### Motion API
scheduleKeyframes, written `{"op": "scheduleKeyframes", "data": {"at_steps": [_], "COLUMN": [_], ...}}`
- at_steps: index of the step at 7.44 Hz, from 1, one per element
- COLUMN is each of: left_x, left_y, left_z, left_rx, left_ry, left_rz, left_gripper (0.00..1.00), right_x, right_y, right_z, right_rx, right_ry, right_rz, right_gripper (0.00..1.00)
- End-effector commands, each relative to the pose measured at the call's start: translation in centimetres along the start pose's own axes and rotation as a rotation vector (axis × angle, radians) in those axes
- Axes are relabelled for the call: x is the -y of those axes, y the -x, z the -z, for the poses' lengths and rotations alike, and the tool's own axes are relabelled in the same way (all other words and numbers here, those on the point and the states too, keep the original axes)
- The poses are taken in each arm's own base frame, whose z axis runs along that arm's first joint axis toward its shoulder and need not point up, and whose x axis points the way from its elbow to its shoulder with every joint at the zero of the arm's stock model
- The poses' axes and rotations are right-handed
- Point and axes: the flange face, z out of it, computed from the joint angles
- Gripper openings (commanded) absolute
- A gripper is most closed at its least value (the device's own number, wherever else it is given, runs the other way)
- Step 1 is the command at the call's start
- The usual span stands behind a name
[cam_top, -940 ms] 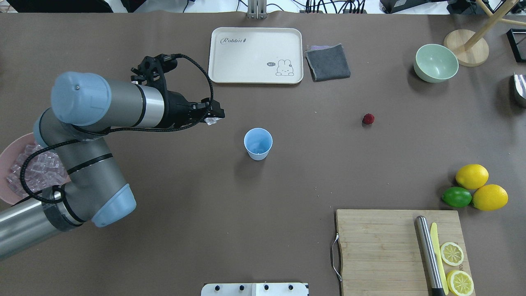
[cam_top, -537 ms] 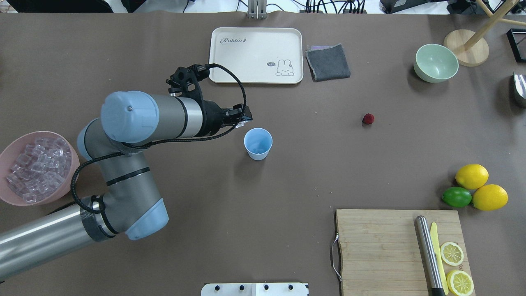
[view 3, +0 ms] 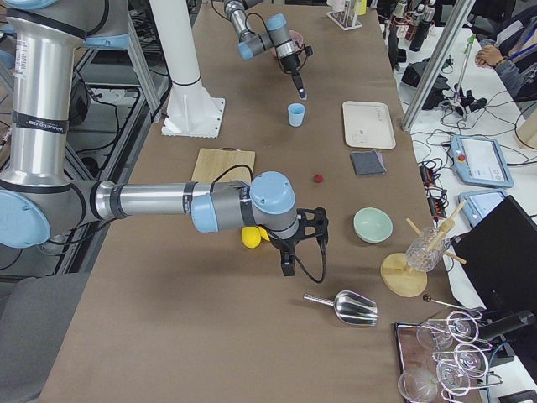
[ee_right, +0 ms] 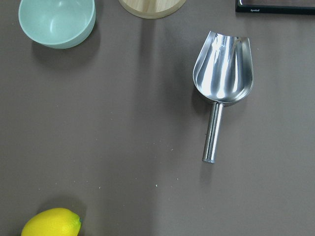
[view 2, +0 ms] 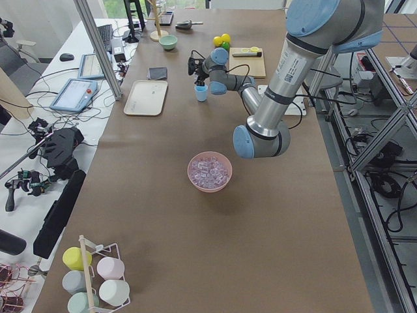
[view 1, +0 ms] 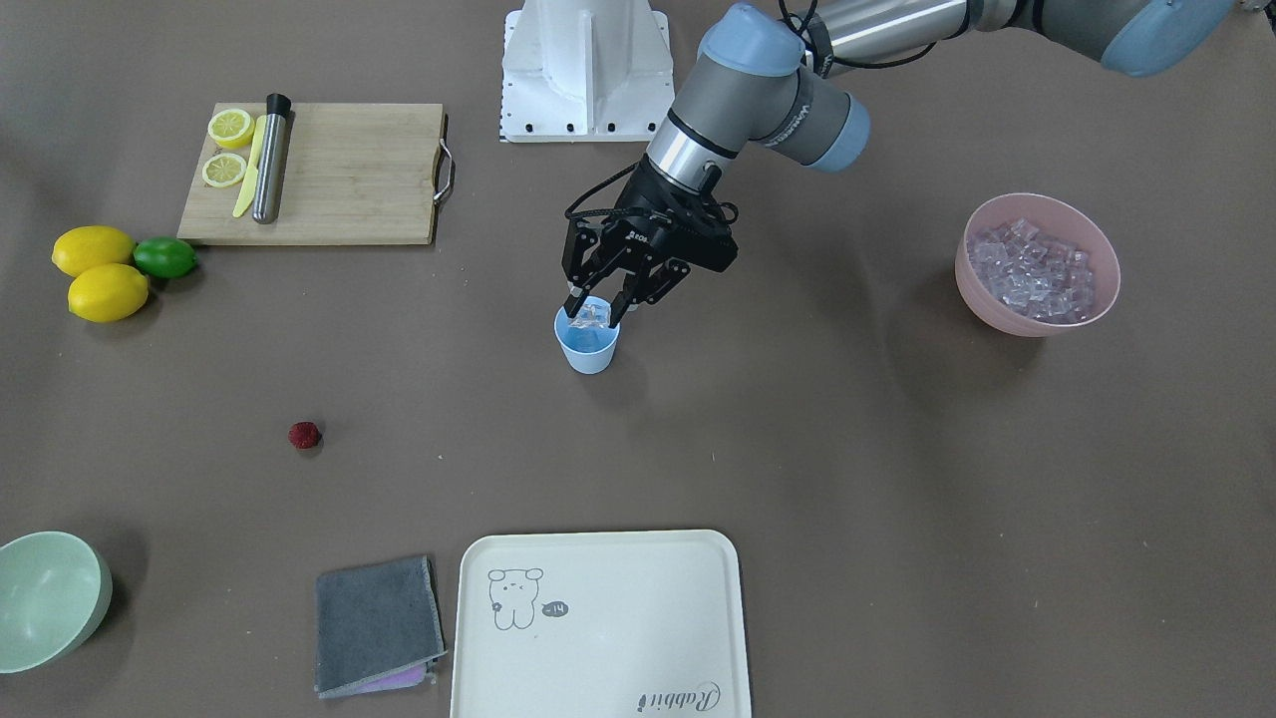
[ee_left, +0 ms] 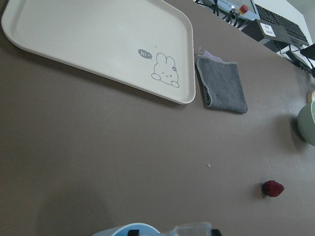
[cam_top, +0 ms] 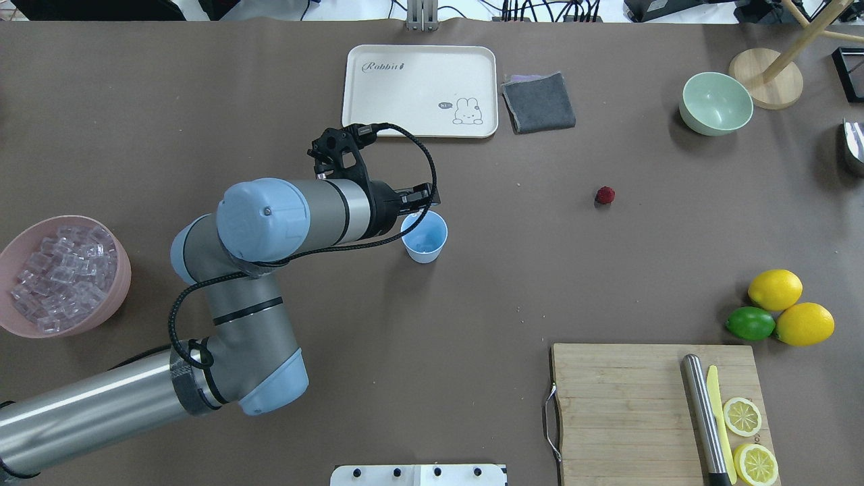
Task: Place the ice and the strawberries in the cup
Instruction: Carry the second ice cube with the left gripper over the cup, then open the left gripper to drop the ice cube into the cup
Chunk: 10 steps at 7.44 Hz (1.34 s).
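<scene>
The light-blue cup (view 1: 588, 351) stands upright mid-table; it also shows in the overhead view (cam_top: 425, 244). My left gripper (view 1: 596, 307) hangs right over its rim, shut on a clear ice cube (view 1: 593, 318). The cube also shows at the bottom of the left wrist view (ee_left: 192, 229). More ice (view 1: 1037, 269) fills the pink bowl (view 1: 1032, 321) on my left side. The dark-red strawberry (view 1: 304, 435) lies alone on the table to the cup's right in the overhead view (cam_top: 605, 195). My right gripper (view 3: 288, 267) hovers near the lemons; I cannot tell its state.
A cream rabbit tray (cam_top: 418, 88) and a grey cloth (cam_top: 538, 102) lie at the far side. A pale-green bowl (cam_top: 717, 104) is at the far right. A cutting board (cam_top: 648, 405) with knife and lemon slices, lemons and a lime (cam_top: 750, 323), and a metal scoop (ee_right: 222, 78) lie on my right.
My left arm has swung right from a little way off to over the cup, carrying the ice cube. The cup and strawberry have not moved.
</scene>
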Motion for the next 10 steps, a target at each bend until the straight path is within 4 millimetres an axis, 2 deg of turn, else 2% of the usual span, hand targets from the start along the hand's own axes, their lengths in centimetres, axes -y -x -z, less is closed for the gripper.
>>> {"op": "scheduleKeyframes", "data": {"at_steps": [1,5,6,8,10], "left_x": [-2.1,-2.3,-2.3,-2.4,-2.4], "left_y": [-0.6,0.5,1.1,1.2,1.1], "left_z": [-0.9,-0.9,-0.9,-0.8,-0.5], "left_rx": [0.003,0.01,0.018,0.017,0.01], "left_ry": [-0.026,-0.023,-0.019,-0.014,-0.015], "left_rz": [-0.009,-0.017,-0.02,-0.022,-0.02], "left_gripper": [0.0,0.02,0.5,0.96,0.97], "right_x": [0.0,0.0,0.0,0.0,0.0], "right_y": [0.0,0.0,0.0,0.0,0.0], "right_z": [-0.1,-0.1,-0.1,-0.1,-0.1], "right_rx": [0.0,0.0,0.0,0.0,0.0], "right_ry": [0.002,0.003,0.003,0.003,0.003], "right_rz": [-0.003,-0.004,-0.004,-0.002,-0.001], "right_gripper": [1.0,1.0,1.0,1.0,1.0]}}
